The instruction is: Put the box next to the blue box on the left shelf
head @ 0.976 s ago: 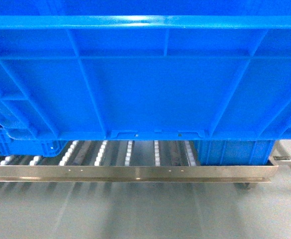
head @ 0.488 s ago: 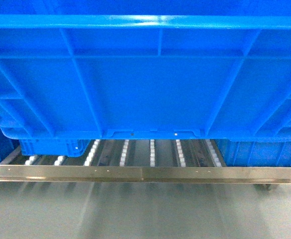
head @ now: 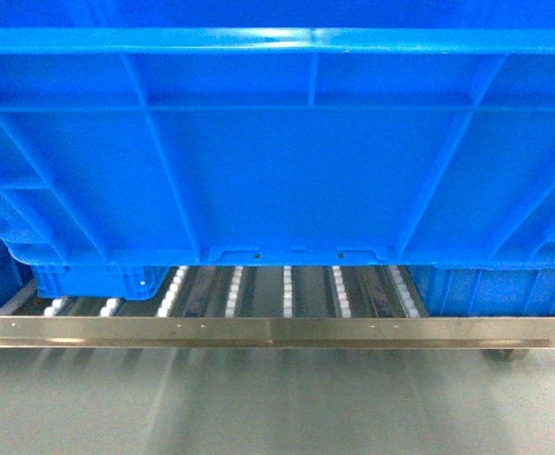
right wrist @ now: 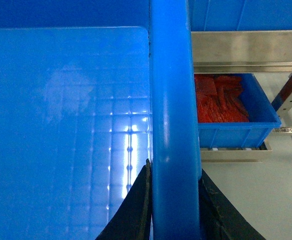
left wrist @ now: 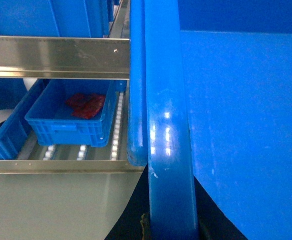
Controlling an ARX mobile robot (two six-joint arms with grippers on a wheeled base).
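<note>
Filling most of the head view, the large bright blue open-top plastic crate hangs in the air in front of the shelf, its glossy moulded wall crossed by vertical, horizontal and slanting ribs under a thick rounded rim, with two small notches cut into its base edge. Below and beyond that edge lies the roller bed of small white plastic wheels in grey metal rails, the wheels running in straight rows away from the camera. A brushed steel front rail closes the bed along its near side, above a smooth grey floor.

On the bed, a smaller blue ribbed plastic bin sits at the left and another blue plastic bin at the right, with bare rollers between them; the carried crate is above that gap, not touching the rollers.

The left gripper has its dark fingers set on either side of the crate's left rim, clamped onto it. The right gripper grips the opposite rim the same way, one black finger inside the wall and one outside. The crate's inner floor shows a faint moulded grid. Both wrist views show red crinkled contents in the shelf bins.
</note>
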